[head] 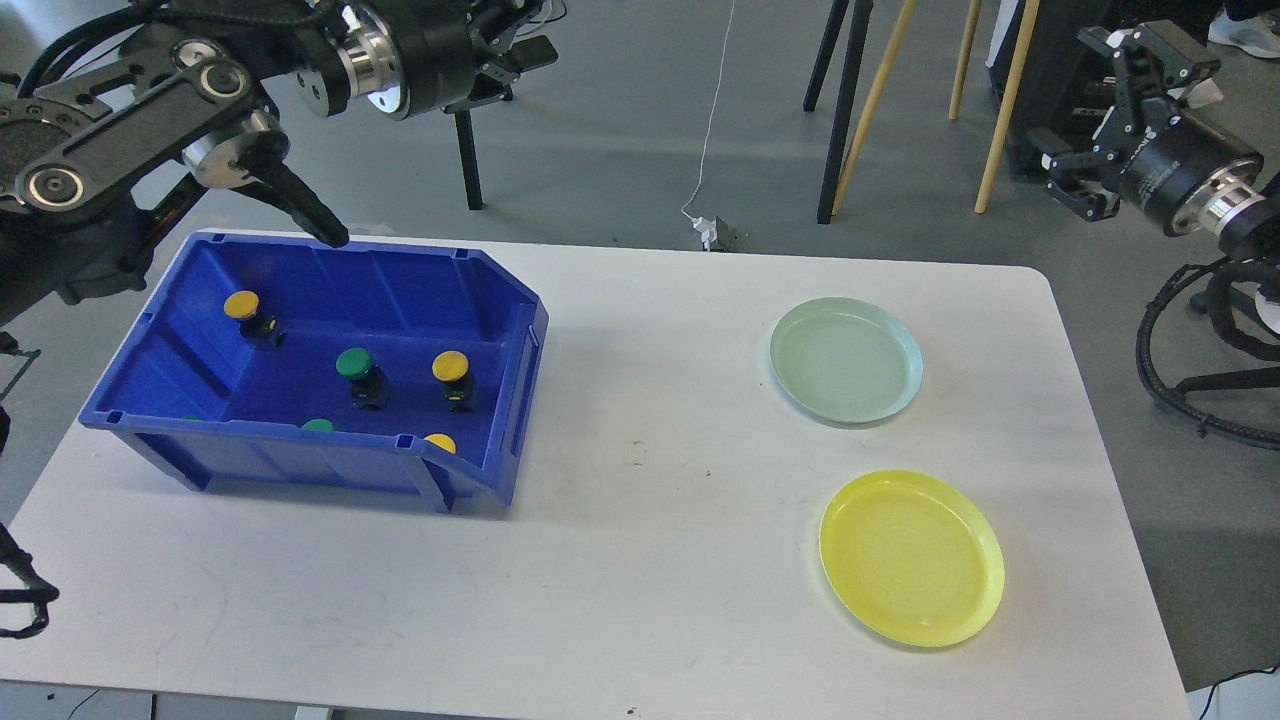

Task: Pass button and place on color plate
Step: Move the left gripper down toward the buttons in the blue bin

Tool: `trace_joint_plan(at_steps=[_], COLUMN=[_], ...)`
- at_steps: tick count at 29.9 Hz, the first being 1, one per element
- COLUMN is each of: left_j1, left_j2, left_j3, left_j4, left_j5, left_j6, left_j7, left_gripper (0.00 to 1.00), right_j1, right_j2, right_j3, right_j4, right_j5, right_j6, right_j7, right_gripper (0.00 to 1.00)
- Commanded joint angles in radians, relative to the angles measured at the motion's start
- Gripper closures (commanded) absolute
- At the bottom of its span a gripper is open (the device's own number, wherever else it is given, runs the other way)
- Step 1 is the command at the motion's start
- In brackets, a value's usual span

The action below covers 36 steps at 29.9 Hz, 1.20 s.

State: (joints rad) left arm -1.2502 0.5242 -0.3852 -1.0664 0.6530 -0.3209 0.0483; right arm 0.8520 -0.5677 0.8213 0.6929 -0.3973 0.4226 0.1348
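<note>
Several buttons with black bases stand in a blue bin [180,330] on the left of the table: a yellow-capped button [241,305] at the back left, a green one [354,363] in the middle and another yellow one [450,366] to its right. More caps peek over the bin's front wall. On the right lie a pale green plate [845,360] and, nearer to me, a yellow plate [910,557], both bare. My left gripper [520,55] hangs high behind the bin, dark, holding nothing that I can see. My right gripper [1085,100] is raised off the table's far right, fingers spread, empty.
The white table [650,560] stretches between bin and plates. Beyond its far edge stand black and wooden stand legs [850,100] and a white cable [710,130] on the grey floor. My left arm's links [130,130] overhang the bin's back left corner.
</note>
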Motion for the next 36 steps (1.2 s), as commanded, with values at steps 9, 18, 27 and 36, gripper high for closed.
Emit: trace_joint_plan(at_steps=[9,18,27,36], left_j1=[0.002,0.023,0.025,0.101], left_j2=[0.007,-0.038,0.118,0.180], left_j3=[-0.086,-0.103,0.005,0.022], left_j4=[0.071,0.249,0.148,0.014], left_j5=[-0.001,-0.044,0.330,0.468], left_j6=[-0.027,-0.161,-0.168,-0.168], left_j7=[-0.110,-0.171,-0.177,-0.191], left_gripper=[0.00,0.00,0.00,0.01], right_j1=[0.025,0.015,0.015,-0.143], right_j2=[0.005,-0.003,-0.069,-0.245], right_j3=[-0.099,-0.105,-0.226,-0.257], right_j4=[0.031,0.054,0.065,0.169], right_j5=[0.003,-0.001,-0.005,-0.005], right_j6=[0.004,0.004,0.066,0.066], right_j7=[-0.073,-0.070,-0.023,0.068], right_gripper=[0.01,0.01,0.01,0.01])
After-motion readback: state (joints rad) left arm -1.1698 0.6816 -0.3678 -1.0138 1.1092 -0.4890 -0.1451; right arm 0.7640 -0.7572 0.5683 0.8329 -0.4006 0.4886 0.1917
